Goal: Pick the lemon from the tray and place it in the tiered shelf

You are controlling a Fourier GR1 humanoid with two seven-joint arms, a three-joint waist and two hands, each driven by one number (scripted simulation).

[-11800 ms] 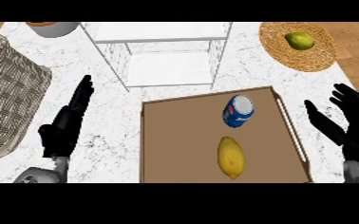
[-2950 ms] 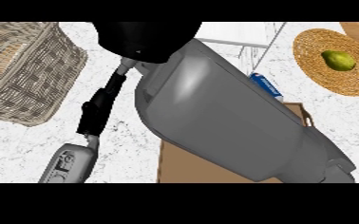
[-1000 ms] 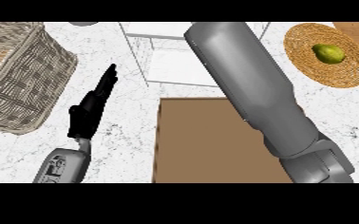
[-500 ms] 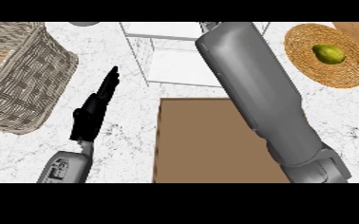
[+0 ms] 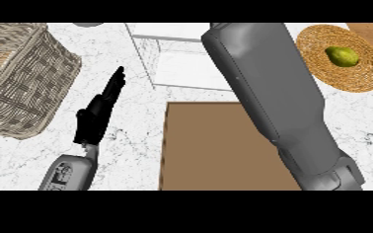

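Our right forearm (image 5: 280, 103) is stretching over the tray (image 5: 211, 148) toward the tiered shelf (image 5: 178, 54), hand and lemon unseen; left of the tray, our left hand (image 5: 98, 113) is resting, fingers straight together.

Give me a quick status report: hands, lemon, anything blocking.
Left hand open, resting left of the tray. Right hand out of view; its forearm reaches over the shelf. Lemon not visible. Forearm blocks the shelf view.

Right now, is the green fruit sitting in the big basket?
No, the green fruit sits on a round woven mat, far from the basket.
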